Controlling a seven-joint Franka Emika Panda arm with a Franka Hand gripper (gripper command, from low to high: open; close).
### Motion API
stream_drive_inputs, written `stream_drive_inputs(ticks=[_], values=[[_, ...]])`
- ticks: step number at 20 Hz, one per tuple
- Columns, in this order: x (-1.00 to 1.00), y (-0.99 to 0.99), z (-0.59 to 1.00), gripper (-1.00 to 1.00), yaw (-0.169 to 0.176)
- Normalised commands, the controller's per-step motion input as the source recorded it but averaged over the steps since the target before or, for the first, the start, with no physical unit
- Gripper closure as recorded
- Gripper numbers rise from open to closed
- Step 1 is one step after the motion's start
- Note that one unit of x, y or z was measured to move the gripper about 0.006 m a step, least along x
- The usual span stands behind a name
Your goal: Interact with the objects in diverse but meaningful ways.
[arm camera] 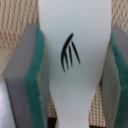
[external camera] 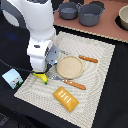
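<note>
The gripper (arm camera: 72, 65) is clenched on a white tube (arm camera: 74, 55) — green pads (arm camera: 35, 85) press both its sides, so it cannot slip. It hangs low over the woven mat (external camera: 100, 55), near the banana (external camera: 41, 77).

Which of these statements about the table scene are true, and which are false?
1. A white object sits between the green pads of the pincer. True.
2. The yellow-orange slab lies on the round plate. False: it lies on the mat, apart from the plate.
3. The banana lies near the mat's edge on the exterior view's left. True.
4. The pale blue carton stands on the mat. False: it stands off it, on the dark surface.
</note>
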Motion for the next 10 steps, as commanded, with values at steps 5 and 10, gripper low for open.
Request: stream_drive_inputs(ticks=[5, 10], values=[[-0.27, 0.21, -0.38, 1.00, 0.028], [-0.58, 0.49, 0.41, 1.00, -0.054]])
